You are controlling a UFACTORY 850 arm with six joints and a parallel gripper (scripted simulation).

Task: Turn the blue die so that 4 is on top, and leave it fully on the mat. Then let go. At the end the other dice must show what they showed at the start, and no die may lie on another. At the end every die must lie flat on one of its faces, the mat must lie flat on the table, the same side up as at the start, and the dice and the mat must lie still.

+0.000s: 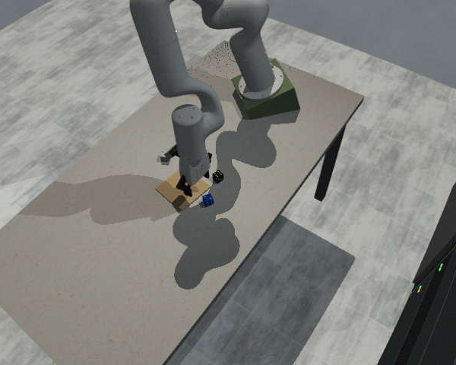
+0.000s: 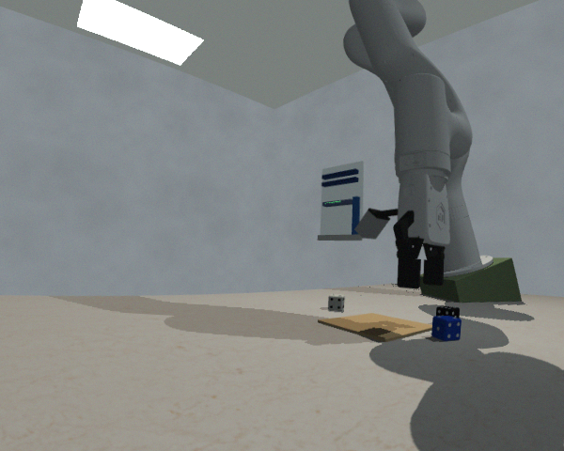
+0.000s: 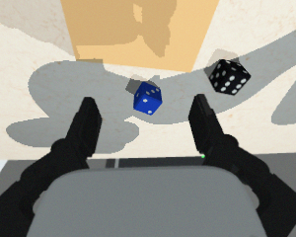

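The blue die (image 1: pixel 208 199) lies on the table just off the right corner of the tan mat (image 1: pixel 182 191); it also shows in the exterior view (image 2: pixel 446 327) and in the wrist view (image 3: pixel 148 98), below and between my fingers. My gripper (image 1: pixel 184 187) (image 3: pixel 144 107) (image 2: pixel 418 264) hangs above the mat, open and empty, well above the table. The mat (image 2: pixel 375 326) (image 3: pixel 138 31) lies flat. A black die (image 1: pixel 218 176) (image 3: pixel 229 76) lies on the table beyond the blue one. A grey die (image 2: pixel 336 303) lies on the table to the mat's far side (image 1: pixel 164 158).
The arm's green base (image 1: pixel 266 95) stands at the table's far end. The table's right edge (image 1: pixel 283 207) runs well away from the blue die. A dark cabinet (image 1: pixel 440 283) stands on the floor at the right.
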